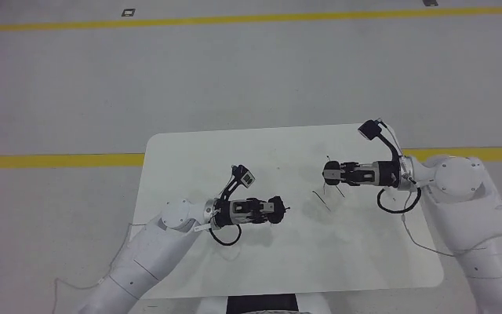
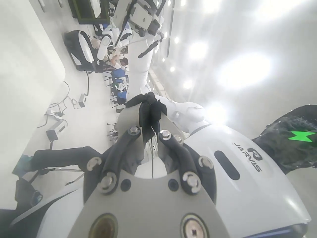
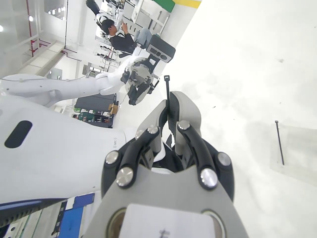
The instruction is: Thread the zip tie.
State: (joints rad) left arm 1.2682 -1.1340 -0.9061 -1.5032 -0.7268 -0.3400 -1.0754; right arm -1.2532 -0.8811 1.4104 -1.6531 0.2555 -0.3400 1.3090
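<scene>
the right end effector (image 3: 171, 100), in the middle of the right wrist view, is clamped on a black zip tie (image 3: 167, 86). it grips the strap a little below the square head, so the head pokes out past the fingertips. i think it is held this way so the little hole in the head is free for a tail to go in.

the left end effector (image 2: 148, 108), in the middle of the left wrist view, has its fingertips pressed together. there is black crumpled stuff at the tips, and a thin dark line runs down between the fingers. it may be a strap, but i cannot tell.

in the top view the two arms point at each other over the middle of the white table (image 1: 235, 153), with a gap between them. that looks like a good way to bring two ends together.

a second zip tie (image 3: 279, 142) lies flat on a clear sheet (image 3: 297, 149) on the table, at the right of the right wrist view, apart from both arms.

the held tie is not looped, so the threading is not yet done.
</scene>
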